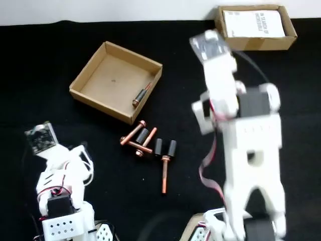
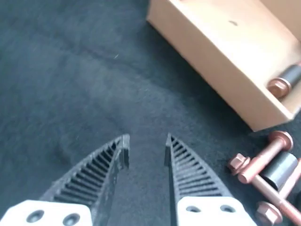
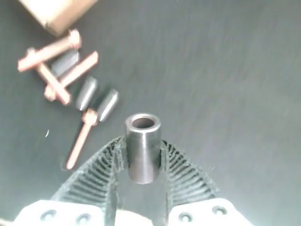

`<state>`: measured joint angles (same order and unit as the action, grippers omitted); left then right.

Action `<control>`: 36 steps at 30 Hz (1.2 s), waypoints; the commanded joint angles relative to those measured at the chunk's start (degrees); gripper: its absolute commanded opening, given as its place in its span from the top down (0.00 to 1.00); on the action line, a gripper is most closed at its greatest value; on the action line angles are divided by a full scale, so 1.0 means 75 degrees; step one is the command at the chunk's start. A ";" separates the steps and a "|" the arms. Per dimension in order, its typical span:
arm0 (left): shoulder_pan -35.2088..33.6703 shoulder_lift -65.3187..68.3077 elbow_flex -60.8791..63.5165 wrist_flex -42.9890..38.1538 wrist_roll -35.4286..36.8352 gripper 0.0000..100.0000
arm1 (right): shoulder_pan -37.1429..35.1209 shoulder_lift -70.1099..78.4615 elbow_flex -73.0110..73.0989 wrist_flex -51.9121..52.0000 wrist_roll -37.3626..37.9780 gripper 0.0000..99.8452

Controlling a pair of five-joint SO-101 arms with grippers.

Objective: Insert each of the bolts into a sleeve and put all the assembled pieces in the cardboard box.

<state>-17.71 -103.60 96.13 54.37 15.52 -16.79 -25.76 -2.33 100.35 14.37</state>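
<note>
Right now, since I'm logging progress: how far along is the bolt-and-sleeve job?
Done: one assembled piece lies in the cardboard box. In hand: the right gripper is shut on a sleeve; the left gripper is open and empty. Left: several loose bolts and loose sleeves lie clustered on the table beside the box, not yet paired or boxed.

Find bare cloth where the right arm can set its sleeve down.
Free: black cloth left of the cardboard box, beyond the left arm; also between the long bolt and the arm bases, and right of the right arm. Crowded: loose bolts and sleeves heaped by the box's near corner.
</note>
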 commanded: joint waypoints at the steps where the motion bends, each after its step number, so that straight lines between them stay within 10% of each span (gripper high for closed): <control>1: 0.0533 0.0018 -0.0006 0.0000 -0.0387 0.86 | 0.0135 -0.2315 0.2292 -0.0381 -0.0774 0.99; 12: 0.1799 0.0287 -0.0697 0.0270 -0.0762 0.86 | 0.2620 -0.6980 0.7895 -0.3839 -0.1313 0.99; 20: 0.2139 0.3792 -0.2819 0.0656 -0.0809 0.86 | 0.4823 -0.9055 1.1036 -0.6476 -0.1266 0.99; 36: 0.4472 1.1974 -1.0204 0.3376 -0.2626 0.86 | 0.5116 -1.0567 1.3662 -0.6816 -0.1325 0.99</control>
<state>14.46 -19.65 26.68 79.25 -2.51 21.01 -103.74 95.60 50.33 4.88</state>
